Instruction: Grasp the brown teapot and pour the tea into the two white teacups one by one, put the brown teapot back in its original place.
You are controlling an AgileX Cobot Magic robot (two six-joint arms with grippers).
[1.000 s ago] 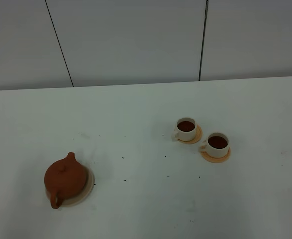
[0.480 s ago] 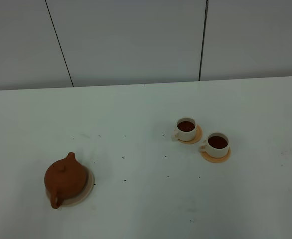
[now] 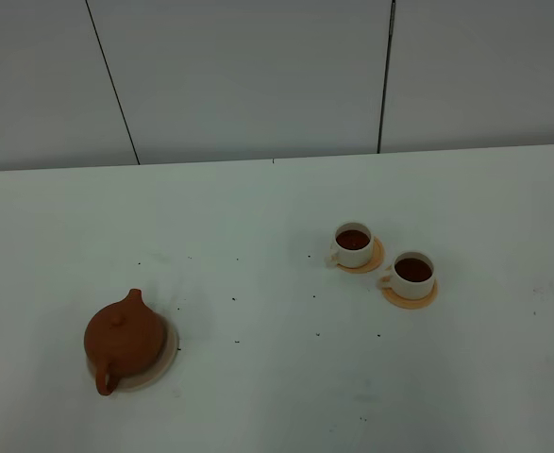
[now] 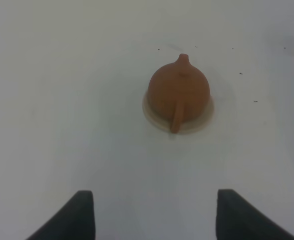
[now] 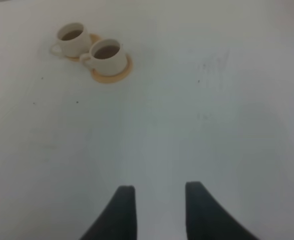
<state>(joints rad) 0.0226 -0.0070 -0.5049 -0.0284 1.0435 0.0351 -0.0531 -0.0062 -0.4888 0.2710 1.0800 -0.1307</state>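
The teapot sits upright on the coaster toward the near left corner of the white surface, lid on, spout pointing toward the far edge and handle toward the near edge. In the left wrist view the teapot is centred on the coaster, and the left gripper hangs well apart from it, its dark fingers spread wide and holding nothing. The two cups stand right of the middle of the surface, each on its own orange saucer, the two saucers just beside each other; both cups hold dark tea. The right wrist view shows the same cups far ahead of the right gripper, whose fingers are apart by a narrow gap with nothing between them, above bare surface. Small dark specks dot the surface between teapot and cups.
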